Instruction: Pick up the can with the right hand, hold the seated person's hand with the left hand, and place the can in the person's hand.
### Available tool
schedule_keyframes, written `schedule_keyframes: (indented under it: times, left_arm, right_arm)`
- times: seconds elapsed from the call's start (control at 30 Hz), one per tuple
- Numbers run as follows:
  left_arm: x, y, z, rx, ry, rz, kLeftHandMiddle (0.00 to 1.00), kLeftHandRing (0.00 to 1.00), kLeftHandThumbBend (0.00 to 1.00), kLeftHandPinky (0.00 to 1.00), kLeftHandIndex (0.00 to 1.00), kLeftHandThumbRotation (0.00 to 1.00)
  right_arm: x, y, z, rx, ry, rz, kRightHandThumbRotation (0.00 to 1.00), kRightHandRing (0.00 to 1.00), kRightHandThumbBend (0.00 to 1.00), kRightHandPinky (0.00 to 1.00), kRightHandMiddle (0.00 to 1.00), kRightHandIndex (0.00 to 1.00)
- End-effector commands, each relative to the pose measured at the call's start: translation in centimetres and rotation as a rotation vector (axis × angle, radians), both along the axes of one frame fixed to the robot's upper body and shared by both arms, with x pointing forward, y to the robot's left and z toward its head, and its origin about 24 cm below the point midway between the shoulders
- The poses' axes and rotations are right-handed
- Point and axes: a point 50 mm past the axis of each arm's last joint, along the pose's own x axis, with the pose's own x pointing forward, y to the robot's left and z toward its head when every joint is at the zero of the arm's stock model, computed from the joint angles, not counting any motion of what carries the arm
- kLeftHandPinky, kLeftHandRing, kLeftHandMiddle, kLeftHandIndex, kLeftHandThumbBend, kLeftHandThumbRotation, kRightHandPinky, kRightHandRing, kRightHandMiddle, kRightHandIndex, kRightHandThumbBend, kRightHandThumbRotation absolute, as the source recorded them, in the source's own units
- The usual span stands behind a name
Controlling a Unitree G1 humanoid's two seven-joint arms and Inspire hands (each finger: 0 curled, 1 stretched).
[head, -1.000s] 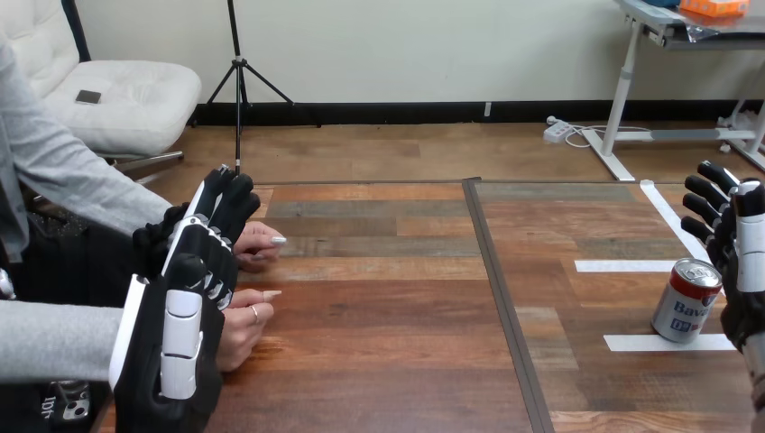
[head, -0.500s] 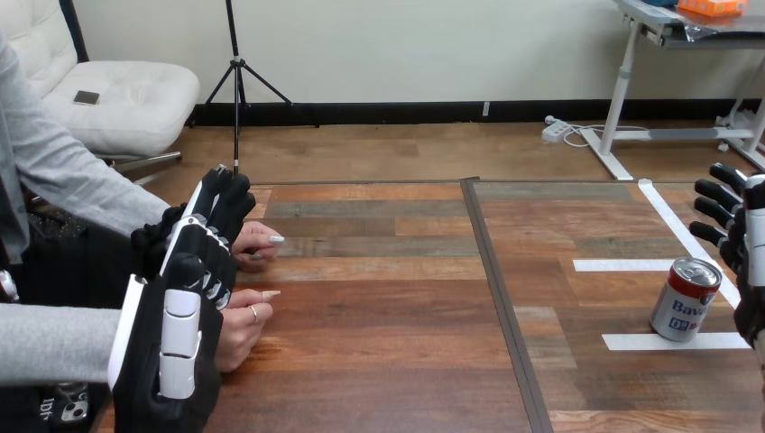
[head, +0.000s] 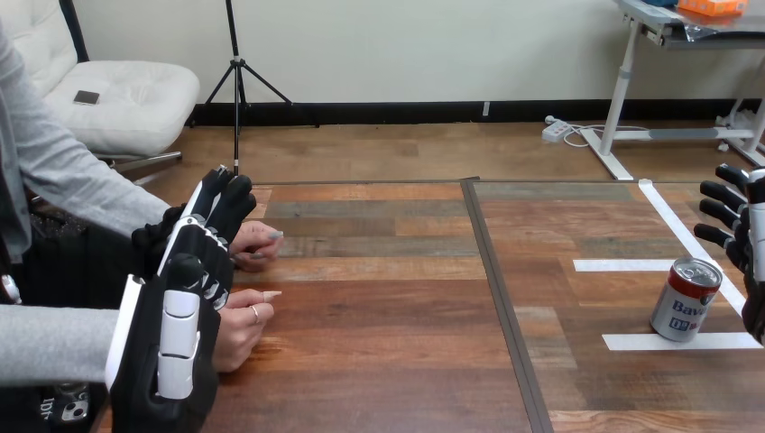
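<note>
red-and-silver can [head: 686, 299] stands upright on the tabletop [head: 388, 316] between white tape strips [head: 631, 265], untouched. the right hand [head: 744, 242], fingers straight and spread, has drifted toward the view's right edge, away from the can, so the pick-up looks further off. the left hand [head: 194, 271], fingers relaxed, stays beside the person's hands [head: 255, 245].

Bright, even, diffuse light. Pale sheen on the table [head: 388, 271] planks, mid frame. Glint on the can [head: 686, 299] lid, lower right. Faint, soft-edged shadow beneath the person's nearer hand [head: 239, 325], lower left.
</note>
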Motion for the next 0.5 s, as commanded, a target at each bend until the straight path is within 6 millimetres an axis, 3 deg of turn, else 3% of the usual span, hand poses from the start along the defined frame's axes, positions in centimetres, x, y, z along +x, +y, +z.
schedule_keyframes:
  times: [0.0, 0.47]
  left_arm:
    - [0.61, -0.02, 1.15, 0.006, -0.064, 0.009, 0.93, 0.93, 0.63, 1.00, 0.93, 0.98]
    - [0.54, 0.23, 1.12, -0.013, -0.064, 0.008, 0.93, 0.94, 0.66, 1.00, 0.93, 0.97]
  right_arm:
    - [2.17, 0.16, 3.05, -0.022, -0.090, 0.022, 1.00, 0.87, 0.98, 0.80, 0.86, 0.88]
    - [2.42, 0.43, 2.98, -0.004, -0.086, 0.026, 1.00, 0.89, 0.98, 0.85, 0.87, 0.90]
